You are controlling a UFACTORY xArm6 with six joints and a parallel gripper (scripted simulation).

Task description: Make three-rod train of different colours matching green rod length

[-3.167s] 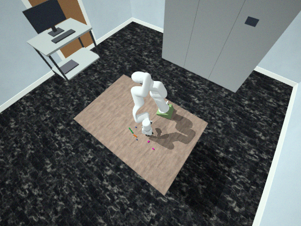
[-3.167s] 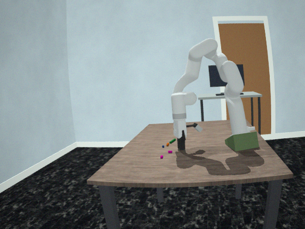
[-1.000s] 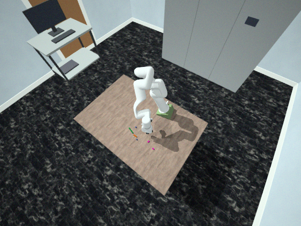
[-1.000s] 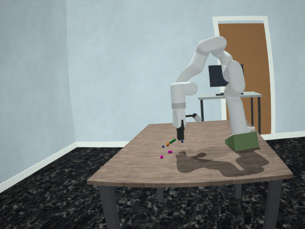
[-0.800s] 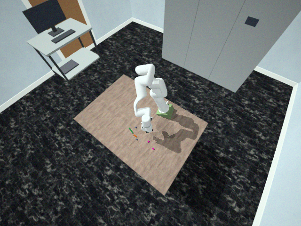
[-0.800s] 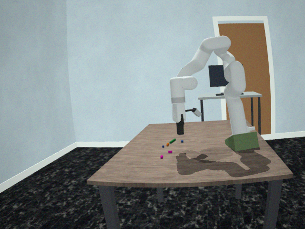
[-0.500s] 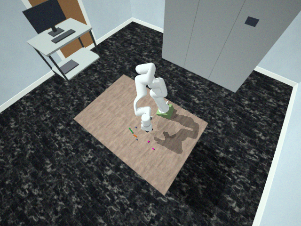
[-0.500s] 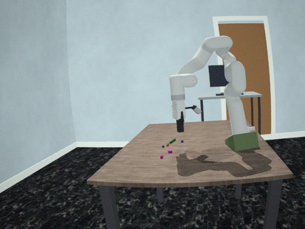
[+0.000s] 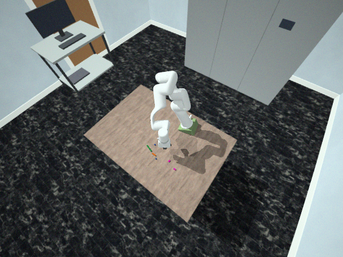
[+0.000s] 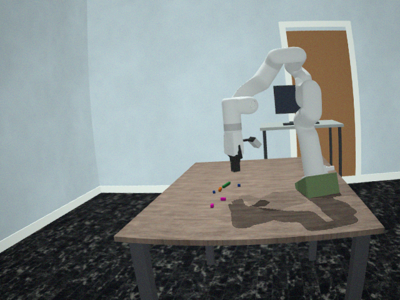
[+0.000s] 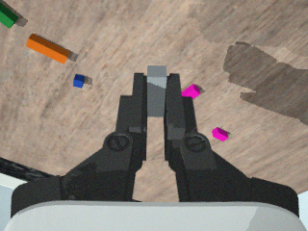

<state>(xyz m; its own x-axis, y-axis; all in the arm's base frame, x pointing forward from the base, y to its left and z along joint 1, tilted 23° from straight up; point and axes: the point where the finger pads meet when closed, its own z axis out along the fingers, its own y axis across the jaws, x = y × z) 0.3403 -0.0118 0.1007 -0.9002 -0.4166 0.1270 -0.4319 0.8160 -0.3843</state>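
Note:
My gripper (image 11: pixel 156 91) is shut on a grey rod (image 11: pixel 156 88) and holds it well above the table; it also shows in the exterior view (image 10: pixel 235 167) and the top view (image 9: pixel 164 146). On the table lie a green rod (image 11: pixel 8 17) (image 10: pixel 226 184) (image 9: pixel 149 148), an orange rod (image 11: pixel 48 48) (image 10: pixel 220 189) (image 9: pixel 153 154) close to its end, a blue rod (image 11: pixel 80 81) (image 10: pixel 214 191) past the orange one, and two magenta rods (image 11: pixel 191 91) (image 11: pixel 219 133). A second blue rod (image 10: pixel 239 185) lies apart, to the right of the green one.
The arm's green base (image 10: pixel 317 184) stands at the table's right side. The arm casts a dark shadow (image 10: pixel 284 213) across the wood. The table's front edge (image 10: pixel 245 240) is well in front of the rods.

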